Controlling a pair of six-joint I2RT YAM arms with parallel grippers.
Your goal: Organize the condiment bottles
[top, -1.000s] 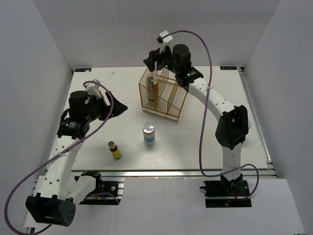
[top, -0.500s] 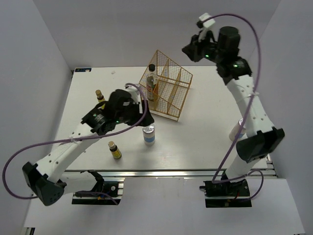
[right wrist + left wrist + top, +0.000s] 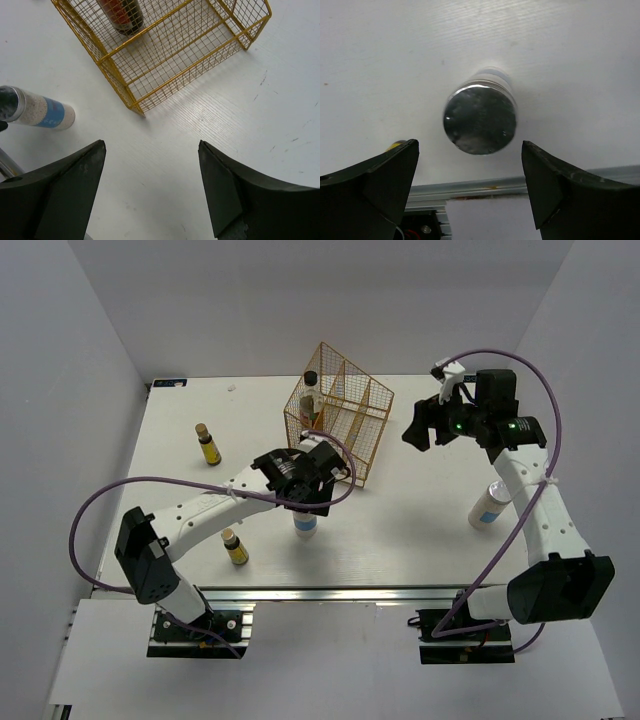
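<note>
1. Left gripper [image 3: 470, 146]: the jaws are spread wide and hold nothing. It hangs directly above a white bottle [image 3: 480, 117] with a silver top. The bottle stands upright on the table [image 3: 400, 530], centred below the gap and touching neither finger.
2. Right gripper [image 3: 151, 145]: the jaws are spread wide and empty. It hovers over bare table, just off a corner of the gold wire basket [image 3: 165, 60].
3. The basket lies between the two grippers, just beyond the left one. A dark bottle [image 3: 120, 12] with a red label stands upright in its left end. No other bottle is visible inside.
4. Outward from the left gripper:
   - A yellow bottle [image 3: 236, 547] stands near, on its left and toward the arm bases.
   - A second yellow bottle [image 3: 207, 445] stands well apart, further left.
5. Outward from the right gripper: a second white bottle [image 3: 487, 505] stands on its right, toward the bases. The right forearm partly hides it.
6. Status, as a judgement:
   - One bottle of five appears stored, and four stand outside the basket.
   - The bottle below the left gripper is the likely next pick.
</note>
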